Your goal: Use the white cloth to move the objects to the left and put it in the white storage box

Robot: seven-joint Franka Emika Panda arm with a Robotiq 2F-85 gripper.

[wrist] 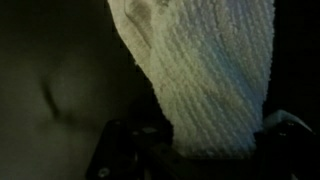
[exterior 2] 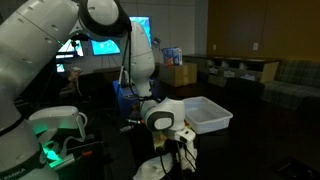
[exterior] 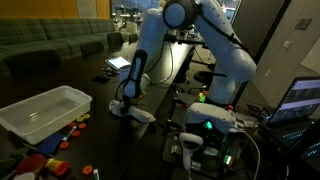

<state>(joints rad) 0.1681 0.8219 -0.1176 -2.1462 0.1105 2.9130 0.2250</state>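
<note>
While clenched on the white cloth (wrist: 205,70), which hangs just below the gripper (exterior: 126,102): sweep step, probably. Next: drag through the coloured objects (exterior: 60,135) off to its side, then drop cloth into the white storage box (exterior: 45,108) beyond them.

A green sofa (exterior: 50,40) stands in the background. Lit monitors (exterior 2: 105,47) glow near a cardboard box (exterior 2: 180,73), and a bright screen (exterior: 300,100) sits at the edge.

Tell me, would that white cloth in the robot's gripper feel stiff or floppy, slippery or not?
Probably floppy: in the wrist view the white cloth drapes limply from the gripper. Its ribbed, towel-like weave looks rough, so it likely grips rather than slips.
</note>
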